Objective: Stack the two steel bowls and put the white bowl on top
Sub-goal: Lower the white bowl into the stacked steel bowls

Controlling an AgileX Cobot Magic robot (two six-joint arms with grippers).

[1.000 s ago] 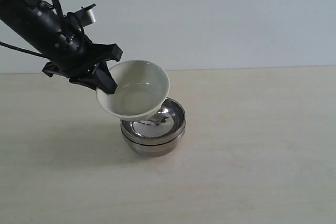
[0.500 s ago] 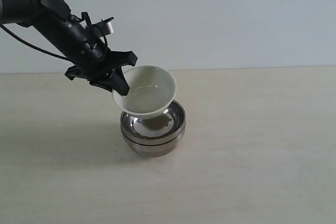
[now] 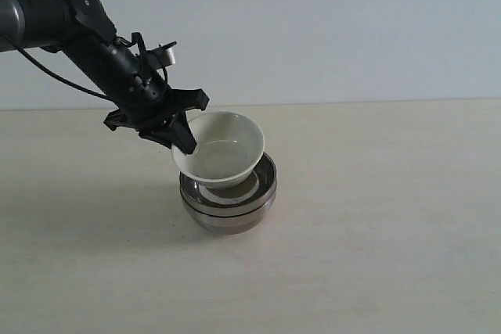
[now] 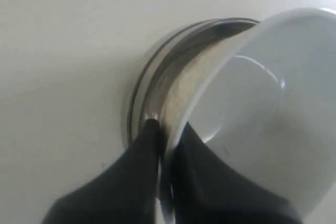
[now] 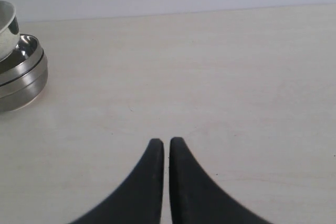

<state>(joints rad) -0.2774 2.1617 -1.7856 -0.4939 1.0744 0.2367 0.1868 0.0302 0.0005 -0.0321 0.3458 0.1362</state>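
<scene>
While your left gripper pinches the white bowl at its 9 o'clock rim, it hangs tilted over the two steel bowls nested on the worktop | risk: released now, it lands skewed; may rock off | right gripper pressed together, empty

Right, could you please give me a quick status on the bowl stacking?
Left gripper shut on white bowl rim, tilted over stacked steel bowls. Right gripper shut, empty. Nothing blocking.

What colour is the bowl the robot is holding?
The bowl is plain glossy white, clearest in the exterior view.
</scene>
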